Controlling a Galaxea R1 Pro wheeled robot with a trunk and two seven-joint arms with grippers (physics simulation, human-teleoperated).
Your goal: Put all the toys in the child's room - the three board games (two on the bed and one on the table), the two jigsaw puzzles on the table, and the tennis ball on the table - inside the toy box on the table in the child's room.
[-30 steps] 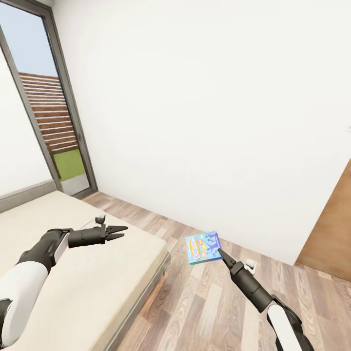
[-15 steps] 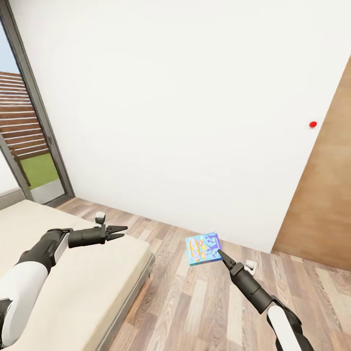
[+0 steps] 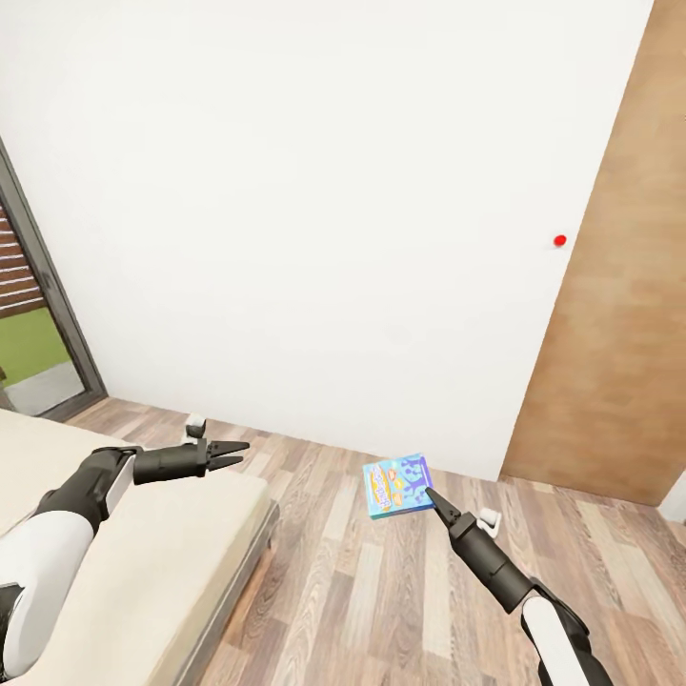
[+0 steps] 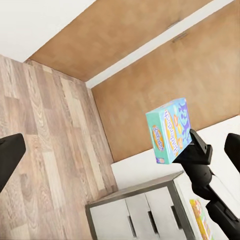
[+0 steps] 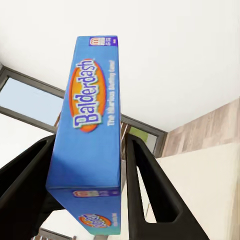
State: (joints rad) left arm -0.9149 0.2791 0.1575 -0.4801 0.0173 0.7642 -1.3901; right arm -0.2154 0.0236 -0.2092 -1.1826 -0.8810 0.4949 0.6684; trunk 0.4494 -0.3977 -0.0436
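My right gripper (image 3: 431,495) is shut on a small teal-blue board game (image 3: 397,484) and holds it in the air above the wood floor, just off the bed's corner. The right wrist view has the box (image 5: 92,130) edge-on, clamped between both black fingers (image 5: 150,190). The left wrist view takes in the same box (image 4: 170,131) with the right gripper (image 4: 197,150) under it. Over the cream bed (image 3: 143,562), my left gripper (image 3: 233,453) stands open and holds nothing. The toy box, jigsaw puzzles and tennis ball are out of view.
A white wall stands ahead, with a brown wooden panel (image 3: 619,286) at the right and a red dot (image 3: 559,240) beside it. A glass door (image 3: 29,353) is at the far left. A white cabinet with pale drawers (image 4: 135,215) appears in the left wrist view.
The whole head view has swung to the right: the glass door slid toward the left edge and the wooden panel came further in. Both arms keep their pose, box still held.
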